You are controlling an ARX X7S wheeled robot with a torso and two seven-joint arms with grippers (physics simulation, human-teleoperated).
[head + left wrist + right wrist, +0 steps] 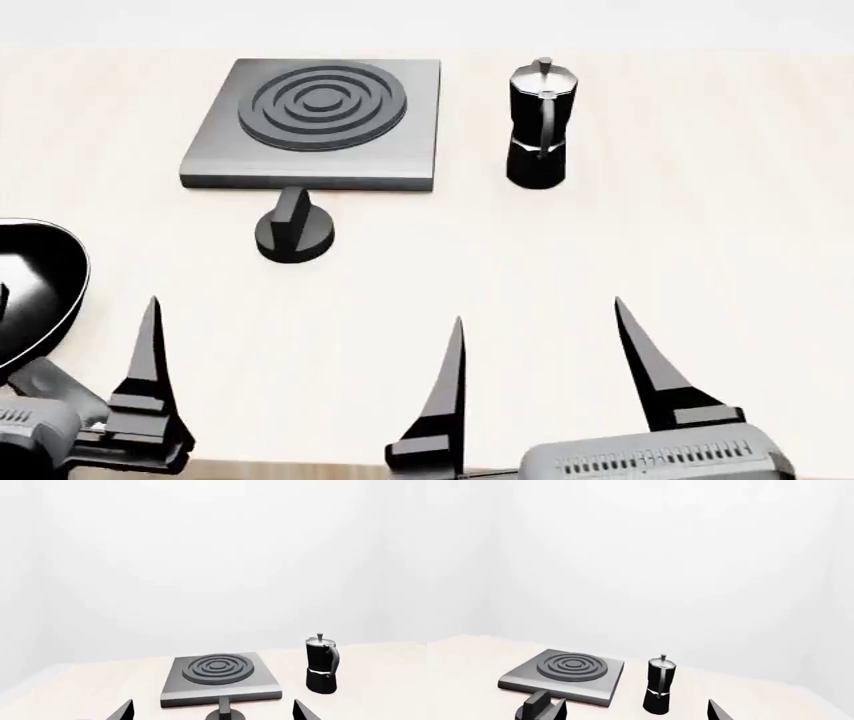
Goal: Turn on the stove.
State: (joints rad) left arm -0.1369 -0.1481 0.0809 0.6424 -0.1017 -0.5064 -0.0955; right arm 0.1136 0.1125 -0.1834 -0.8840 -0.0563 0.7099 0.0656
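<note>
The stove (pixel 320 125) sits at the far side of the table (pixel 667 260), its black knob (pixel 294 232) just in front of the plate's near edge, ridge upright. Both grippers hover near the table's front edge, well short of the knob. The right gripper (pixel 541 370) has its fingers spread wide; only one finger (pixel 144 370) of the left gripper shows from the head, but the left wrist view shows two tips apart, the knob (pixel 225 711) between them, farther off. A moka pot (pixel 539 125) stands right of the stove; a pan (pixel 34 290) lies at the left edge.
</note>
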